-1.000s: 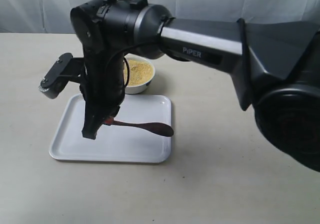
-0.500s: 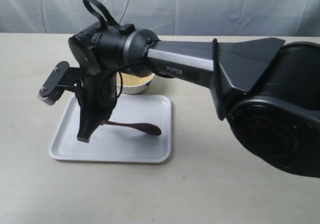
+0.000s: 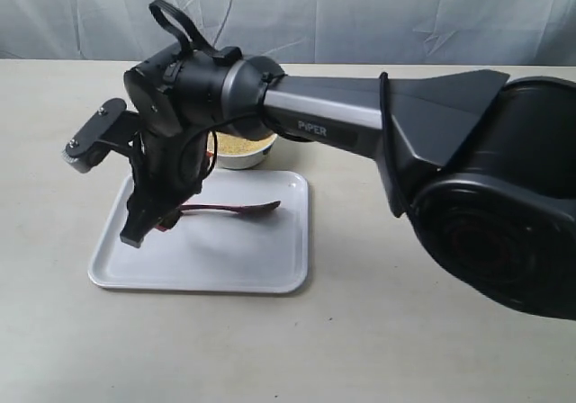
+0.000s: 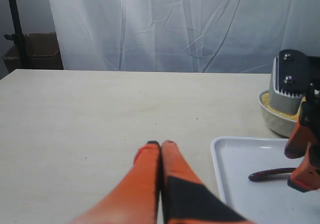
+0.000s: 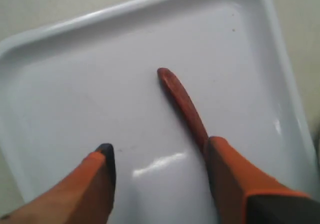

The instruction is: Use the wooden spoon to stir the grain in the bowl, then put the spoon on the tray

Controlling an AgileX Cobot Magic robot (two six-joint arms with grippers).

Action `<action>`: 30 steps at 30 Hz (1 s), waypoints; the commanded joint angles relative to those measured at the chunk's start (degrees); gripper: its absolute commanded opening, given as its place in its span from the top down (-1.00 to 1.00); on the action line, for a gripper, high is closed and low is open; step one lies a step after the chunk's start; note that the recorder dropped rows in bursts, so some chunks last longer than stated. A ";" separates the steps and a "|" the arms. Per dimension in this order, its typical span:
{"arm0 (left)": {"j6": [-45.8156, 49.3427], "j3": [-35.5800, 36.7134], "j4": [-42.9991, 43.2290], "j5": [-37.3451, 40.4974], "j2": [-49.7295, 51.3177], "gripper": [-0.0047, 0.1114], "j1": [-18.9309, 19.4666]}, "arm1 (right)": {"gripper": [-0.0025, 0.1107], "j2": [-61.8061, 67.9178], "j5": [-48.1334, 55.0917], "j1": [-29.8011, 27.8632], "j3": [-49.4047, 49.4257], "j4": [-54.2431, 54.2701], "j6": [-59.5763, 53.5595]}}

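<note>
Right claw (image 5: 160, 149): mine, spread wide and holding nothing, low over the left part of the tray (image 3: 288, 282).
Left claw (image 4: 160, 146): pressed together, empty, over bare table (image 3: 378, 349) left of the tray.
Surface: beige table; the white tray lies on it, with the bowl (image 3: 256, 158) of grain (image 3: 238, 144) at its far edge.
Room: pale curtain (image 3: 360, 16) along the far side.
Wooden spoon (image 3: 229, 210): on the tray, long axis left to right, head pointing right, handle end beside one of my fingers.

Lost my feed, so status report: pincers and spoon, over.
Right pincer open over flat white rectangular tray. Dark reddish-brown wooden spoon lies on it, ungripped. Left pincer shut, empty. No obstruction seen.
</note>
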 commanded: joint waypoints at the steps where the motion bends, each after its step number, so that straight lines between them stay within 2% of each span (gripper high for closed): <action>1: 0.13 0.30 0.03 -0.76 -0.22 0.92 0.10 | 0.08 -5.39 1.51 -0.66 -0.27 0.00 8.15; 3: 0.13 0.30 0.03 -0.76 -0.22 0.92 0.10 | 0.26 -7.09 2.27 -1.95 -0.27 0.00 10.84; 7: 0.13 0.30 0.03 -0.76 -0.22 0.92 0.10 | 0.90 -9.85 7.04 -6.62 -0.27 1.51 15.31; 8: 0.13 0.30 0.03 -0.76 -0.22 0.92 0.10 | 0.95 -10.62 9.49 -8.73 -0.27 2.45 16.36; 12: 0.13 0.30 0.03 -0.76 -0.22 0.92 0.10 | 0.95 -13.51 14.46 -15.83 2.05 7.51 16.50; 16: 0.13 0.30 0.03 -0.76 -0.22 0.92 0.10 | 0.95 -19.22 13.55 -22.53 10.18 9.06 17.78; 24: 0.03 0.30 0.03 -0.76 -0.22 0.92 0.10 | 0.95 -40.34 0.70 -36.46 37.35 6.60 20.44; 30: 0.13 0.30 0.03 -0.76 -0.22 0.92 0.10 | 0.95 -60.81 -9.73 -42.67 56.36 0.00 21.65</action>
